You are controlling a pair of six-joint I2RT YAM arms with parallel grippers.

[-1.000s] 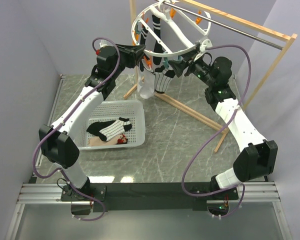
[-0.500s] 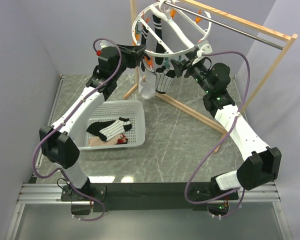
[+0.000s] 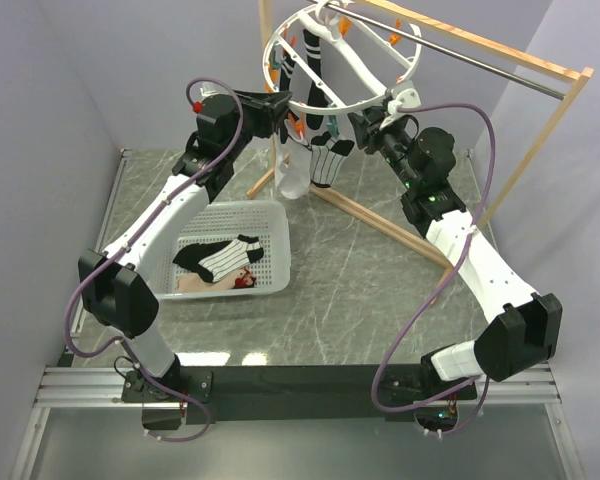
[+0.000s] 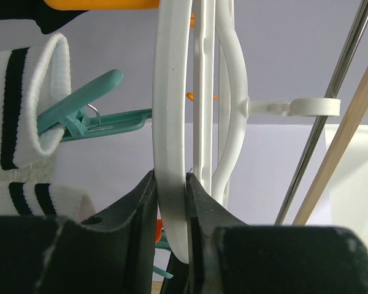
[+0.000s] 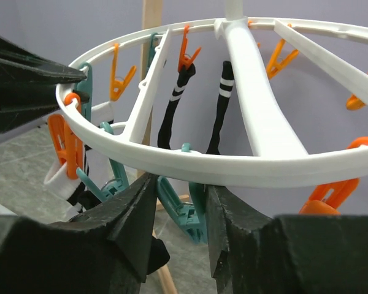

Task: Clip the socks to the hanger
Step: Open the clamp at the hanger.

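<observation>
**A:** Right gripper has turned a little over the last second. The right gripper [image 3: 363, 122] was hanging off the near-right rim of the hanger [image 3: 332, 104] and is now tucked up under it, with the jaws narrower than before. Left arm hasn't budged.

**B:** Left gripper [image 4: 170, 184] state?

**A:** Clamped on the hanger. The ring's left rim is pinched edge-on between both fingers.

**B:** Is the right one holding anything?

**A:** Can't tell. In the wrist view its fingers [image 5: 132, 226] sit just below the rim with a teal clip [image 5: 183, 211] in the gap. Whether the jaws have closed on it isn't clear.

**B:** Where's the hanger?

**A:** Up at the left end of the metal rod [image 3: 480, 65] on the wooden frame [image 3: 546, 135], held by the left gripper.

**B:** Socks?

**A:** Some are already up:
- Black socks [image 5: 172, 116] hang from clips on the far rim.
- White banded socks [image 3: 330, 160] hang below the near rim.
- One banded cuff [image 4: 24, 110] sits in a teal clip just beside the left gripper.

Not hung:
- A striped sock [image 3: 225, 257] lies in the white basket [image 3: 280, 215] on the table [image 3: 360, 270], near the left arm.
</observation>
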